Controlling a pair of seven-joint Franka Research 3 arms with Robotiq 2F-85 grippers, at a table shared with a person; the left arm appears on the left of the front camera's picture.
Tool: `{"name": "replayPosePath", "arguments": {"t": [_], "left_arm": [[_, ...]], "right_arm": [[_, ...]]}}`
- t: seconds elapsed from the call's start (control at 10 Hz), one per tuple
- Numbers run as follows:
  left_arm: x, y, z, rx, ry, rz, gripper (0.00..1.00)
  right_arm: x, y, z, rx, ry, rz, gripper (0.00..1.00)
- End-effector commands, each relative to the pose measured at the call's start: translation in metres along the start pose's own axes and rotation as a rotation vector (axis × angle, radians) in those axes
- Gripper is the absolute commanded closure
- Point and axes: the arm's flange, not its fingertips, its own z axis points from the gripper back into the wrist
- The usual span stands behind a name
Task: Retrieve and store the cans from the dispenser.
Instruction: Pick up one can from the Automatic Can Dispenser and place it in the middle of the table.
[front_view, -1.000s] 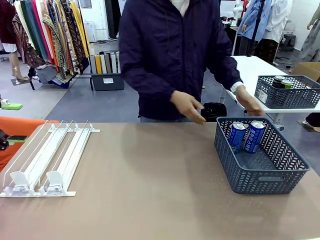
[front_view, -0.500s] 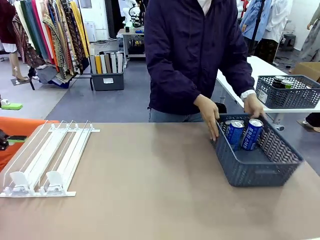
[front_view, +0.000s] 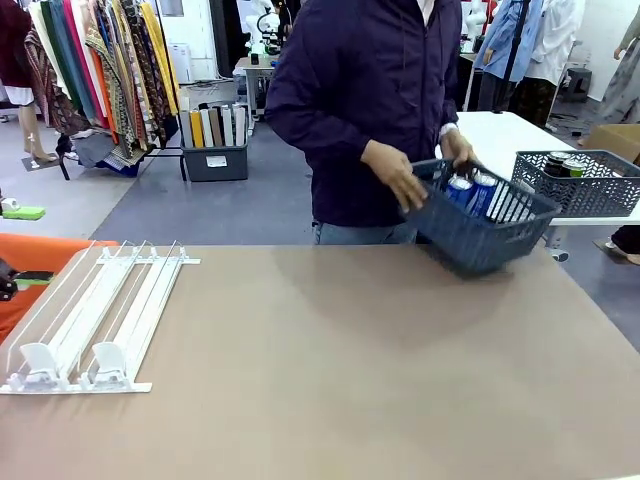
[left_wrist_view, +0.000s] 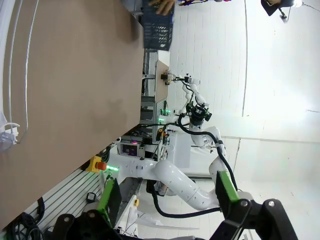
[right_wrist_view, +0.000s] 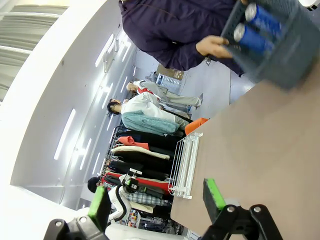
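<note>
The white dispenser (front_view: 90, 320) lies flat at the table's left front with bare lanes; its rails also show in the left wrist view (left_wrist_view: 15, 50) and the right wrist view (right_wrist_view: 185, 165). Two blue cans (front_view: 470, 190) stand in a dark grey basket (front_view: 480, 240) that a person holds in both hands above the table's far right edge. The right wrist view shows the same basket (right_wrist_view: 285, 55) and blue cans (right_wrist_view: 257, 27). My left gripper (left_wrist_view: 167, 200) is open with nothing between its fingers. My right gripper (right_wrist_view: 155, 205) is open too, far from the basket.
A second grey basket (front_view: 575, 195) with dark cans (front_view: 560, 163) sits on a white table behind the far right. The person stands at the far edge. The brown tabletop (front_view: 320, 370) stretches between dispenser and person.
The person took the basket with the two blue cans in both hands and lifted it off the table, up and back toward their body. The dispenser has not moved.
</note>
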Motion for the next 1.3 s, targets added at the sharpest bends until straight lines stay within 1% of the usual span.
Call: {"name": "replayPosePath", "arguments": {"t": [0.0,1.2], "left_arm": [[-0.0016,-0.0012,0.0006,-0.009,0.002,-0.012,0.0],[-0.0016,-0.0012,0.0006,-0.009,0.002,-0.012,0.0]], "right_arm": [[0.0034,0.0044,-0.002,0.024,-0.02,0.004,0.0],[0.0034,0.0044,-0.002,0.024,-0.02,0.004,0.0]]}}
